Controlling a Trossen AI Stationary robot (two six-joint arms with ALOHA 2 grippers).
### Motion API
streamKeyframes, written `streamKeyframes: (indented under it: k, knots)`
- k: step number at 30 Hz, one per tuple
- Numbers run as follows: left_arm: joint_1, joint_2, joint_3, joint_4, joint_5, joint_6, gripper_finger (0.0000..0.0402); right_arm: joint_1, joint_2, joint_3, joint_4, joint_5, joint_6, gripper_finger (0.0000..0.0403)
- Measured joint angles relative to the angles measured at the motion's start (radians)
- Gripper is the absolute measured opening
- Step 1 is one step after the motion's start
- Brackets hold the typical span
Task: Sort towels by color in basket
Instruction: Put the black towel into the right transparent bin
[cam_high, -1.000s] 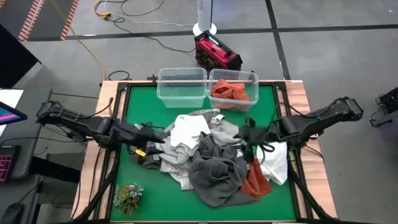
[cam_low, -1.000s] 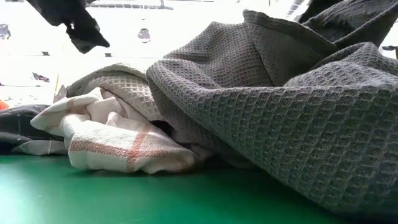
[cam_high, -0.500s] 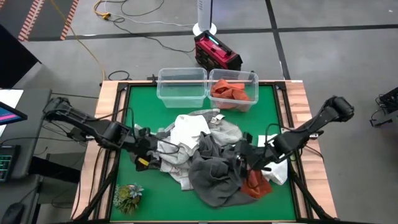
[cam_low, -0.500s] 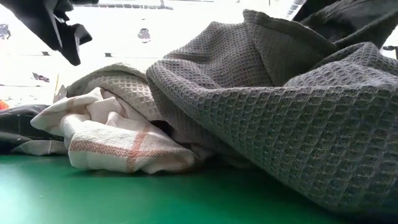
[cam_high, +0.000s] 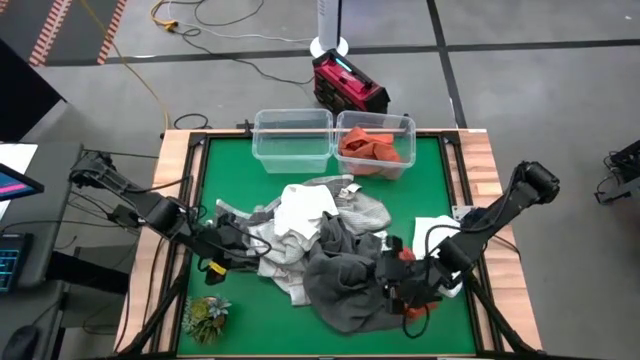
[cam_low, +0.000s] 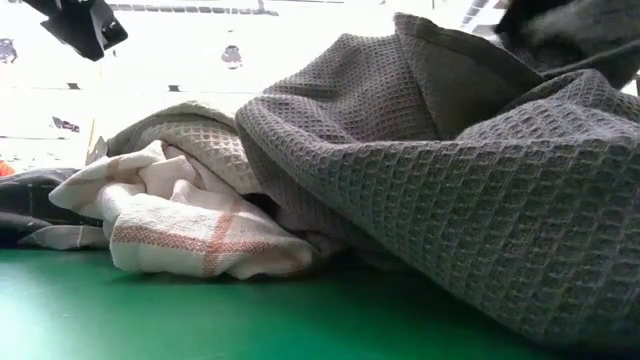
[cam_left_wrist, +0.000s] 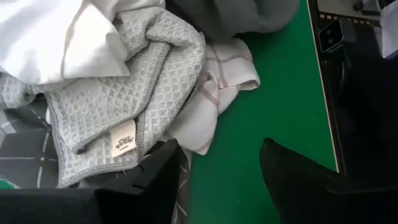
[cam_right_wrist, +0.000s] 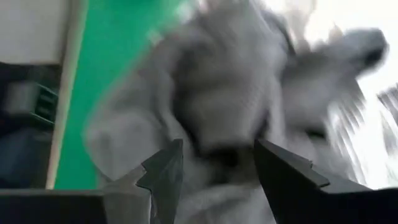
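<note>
Landmark: the dark grey towel (cam_high: 345, 280), bunched at the front middle of the green table (cam_high: 240, 325).

Towel pile (cam_high: 300, 235) spreads from the grey towel toward the left arm and toward the bins. White towel (cam_high: 305, 210) lies on top of the pile, just behind the grey towel. Light grey waffle towel (cam_left_wrist: 118, 93) with a small label lies at the pile's left edge, over a white cloth with thin red lines (cam_left_wrist: 214, 99). In the low view the same red-lined white cloth (cam_low: 190, 235) sits beside the grey towel's thick fold (cam_low: 450, 200), touching it.

Right gripper (cam_high: 400, 285) is held above the grey towel's right part, over the rust orange towel (cam_high: 418, 312), of which only a scrap shows. Fingers apart in the right wrist view, blurred grey cloth ahead of them; no grasp visible.

Left gripper (cam_high: 222, 262) is at the pile's left edge, well apart from the grey towel. Fingers spread, nothing between them.

Behind the pile: empty clear bin (cam_high: 292, 140); next to it a clear bin (cam_high: 405, 128) holding an orange towel (cam_high: 368, 150).
</note>
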Motion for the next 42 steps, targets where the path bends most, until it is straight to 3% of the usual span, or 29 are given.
streamKeyframes:
  k: [5,9,16,23,26,32,36,42]
  knots:
    - [-0.007,0.002,0.000,0.002,-0.003,-0.025,0.0208,0.033,0.033,0.061,-0.295,-0.005,0.220,0.0227]
    - [-0.007,0.002,0.000,0.003,-0.012,-0.029,0.0208,0.059,0.045,0.055,-0.406,-0.101,0.318,0.0227]
    - [-0.007,0.002,0.000,0.002,-0.031,-0.062,0.0208,0.063,0.075,-0.081,-0.352,-0.257,0.441,0.0226]
    - [-0.007,0.002,0.000,0.001,-0.031,-0.089,0.0208,0.052,0.080,-0.169,-0.245,-0.267,0.444,0.0194]
    - [-0.007,0.002,0.000,0.001,-0.031,-0.088,0.0208,0.043,0.078,-0.171,-0.240,-0.266,0.405,0.0155]
    - [-0.006,0.002,0.000,0.003,-0.036,-0.085,0.0208,0.022,0.077,-0.171,-0.096,-0.264,0.231,0.0022]
    - [-0.006,0.002,0.000,0.019,-0.048,-0.085,0.0208,0.003,0.057,-0.171,0.044,-0.215,0.091,0.0032]
    - [-0.006,0.002,0.000,0.081,-0.050,-0.056,0.0208,0.001,-0.018,-0.167,0.224,0.029,-0.146,0.0038]
